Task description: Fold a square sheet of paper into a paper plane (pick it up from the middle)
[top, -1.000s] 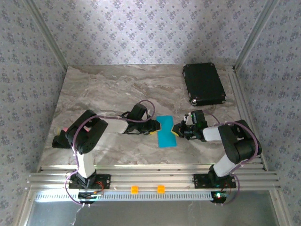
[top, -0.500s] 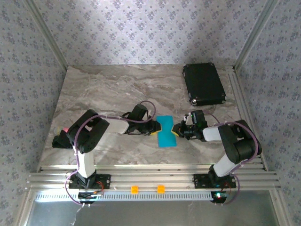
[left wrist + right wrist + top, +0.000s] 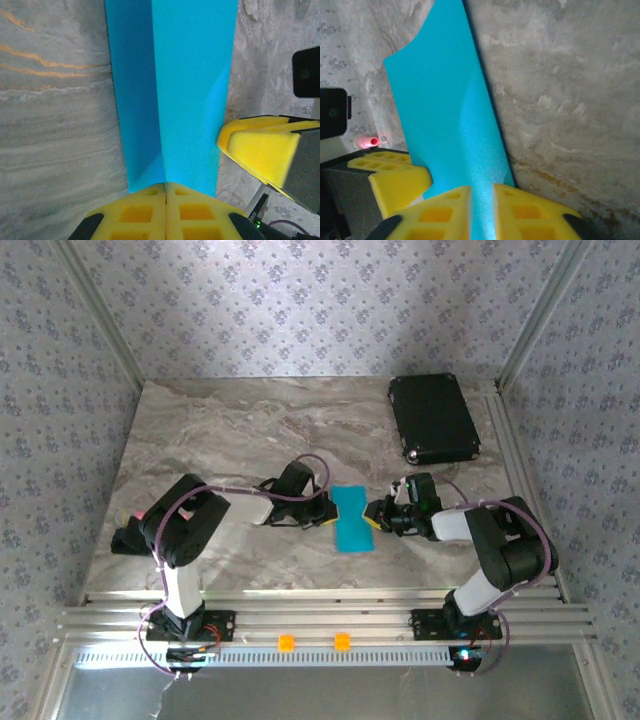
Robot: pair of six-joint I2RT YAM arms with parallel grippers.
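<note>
Lying mid-frame from above on the marble table (image 3: pixel 220 440), the folded square sheet of paper (image 3: pixel 351 520) has one edge hidden between the tightly pinching pads of the left gripper (image 3: pixel 166 189), its opposite edge cut off between the slightly parted pads of the right gripper (image 3: pixel 481 195).

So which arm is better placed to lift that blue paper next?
Left, probably: the left fingers are shut on the paper at its edge, while the right fingers stand slightly apart around the opposite edge, not pinching it.
</note>
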